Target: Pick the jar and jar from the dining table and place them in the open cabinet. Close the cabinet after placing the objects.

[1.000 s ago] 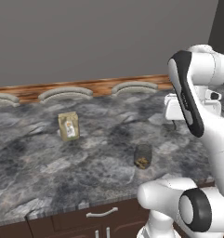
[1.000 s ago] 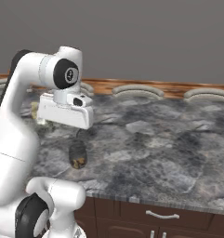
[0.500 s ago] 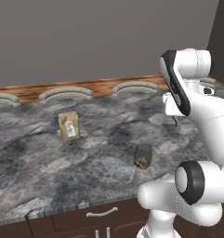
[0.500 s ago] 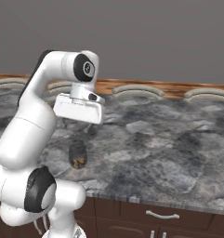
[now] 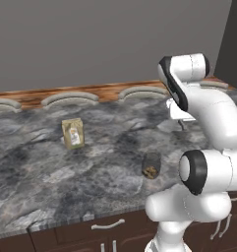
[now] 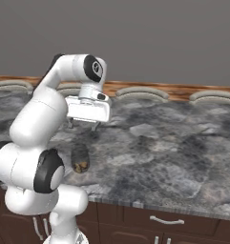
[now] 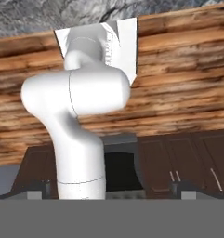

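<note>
Jaws: open; the fingers show spread apart under the white hand in the right base view.
Gripper (image 6: 89,125): hangs over the dining table, above and just behind the short jar in the right base view; nothing visibly held.
Jars, count: one seen. Short dark glass jar (image 5: 151,165) with yellowish bits at its bottom, upright on the stone near the front edge, close to the robot's base.
Carton, count: one. Small tan carton (image 5: 73,133), upright, well apart from the jar, further left and further back in the left base view.
Dining table (image 5: 51,187): broad grey-black marbled stone top; dark brown drawer fronts below.
Handles, count: one curved silver handle (image 5: 107,225) in the left base view, more on the dark fronts to either side.
Chair backs, count: four in the left base view; rounded grey tops (image 5: 70,98) line the far edge of the table.
Room: wooden plank floor (image 7: 187,93) and dark brown cabinet fronts (image 7: 178,160) in the hand view; plain grey wall (image 6: 159,38) beyond the table.
</note>
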